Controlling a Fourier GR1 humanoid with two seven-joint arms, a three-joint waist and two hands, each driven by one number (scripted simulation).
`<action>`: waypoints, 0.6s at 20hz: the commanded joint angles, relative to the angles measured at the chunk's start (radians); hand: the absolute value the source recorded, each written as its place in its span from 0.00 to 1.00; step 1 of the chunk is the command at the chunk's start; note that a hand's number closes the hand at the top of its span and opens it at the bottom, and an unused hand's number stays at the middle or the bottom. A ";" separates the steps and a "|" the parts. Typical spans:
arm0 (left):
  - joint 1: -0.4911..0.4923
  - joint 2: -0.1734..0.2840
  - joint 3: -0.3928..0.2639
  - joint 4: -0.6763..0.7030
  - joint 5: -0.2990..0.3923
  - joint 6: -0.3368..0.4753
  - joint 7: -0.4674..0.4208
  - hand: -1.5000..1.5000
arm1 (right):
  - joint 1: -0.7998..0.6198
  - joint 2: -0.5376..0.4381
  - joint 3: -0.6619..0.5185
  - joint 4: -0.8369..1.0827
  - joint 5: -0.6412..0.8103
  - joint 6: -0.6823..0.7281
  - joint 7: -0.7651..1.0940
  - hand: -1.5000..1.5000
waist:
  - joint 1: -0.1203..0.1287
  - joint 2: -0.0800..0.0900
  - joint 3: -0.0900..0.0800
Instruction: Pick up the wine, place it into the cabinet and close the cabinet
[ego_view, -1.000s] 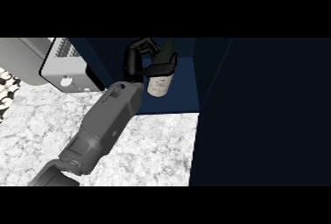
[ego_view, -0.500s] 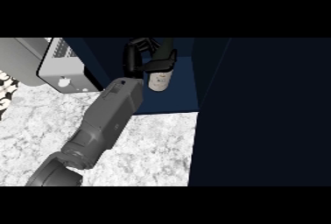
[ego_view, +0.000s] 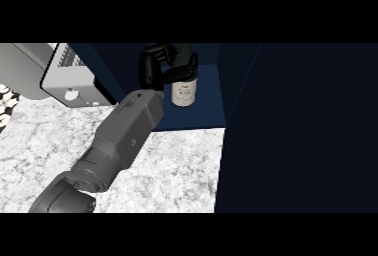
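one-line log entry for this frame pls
phase: placing | left hand: curled round wine bottle | bottle: upright inside cabinet | cabinet door: open | right hand: not in view

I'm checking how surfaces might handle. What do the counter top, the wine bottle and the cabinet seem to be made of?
Counter top: looks like polished stone, going by its grey-white mottling. Wine bottle: probably dark glass with a pale paper label; the left robot hand curls round it. Cabinet: flat, matt dark blue, perhaps painted wood; no grain shows.

Wine bottle (ego_view: 183, 92) with pale label is held inside dark-blue cabinet (ego_view: 203, 107).
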 joint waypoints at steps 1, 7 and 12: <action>0.002 0.000 0.019 0.035 0.009 -0.007 -0.027 1.00 | 0.018 -0.013 -0.017 -0.067 -0.045 0.002 0.037 0.00 | -0.008 0.005 -0.002; -0.007 0.001 0.010 0.073 -0.010 0.042 -0.034 1.00 | 0.007 -0.007 -0.013 -0.058 -0.045 0.008 0.031 0.00 | -0.014 0.005 -0.002; -0.004 0.017 0.004 0.082 -0.043 0.038 -0.030 0.00 | 0.002 0.003 0.003 -0.023 -0.018 0.005 -0.006 0.00 | -0.001 0.005 -0.002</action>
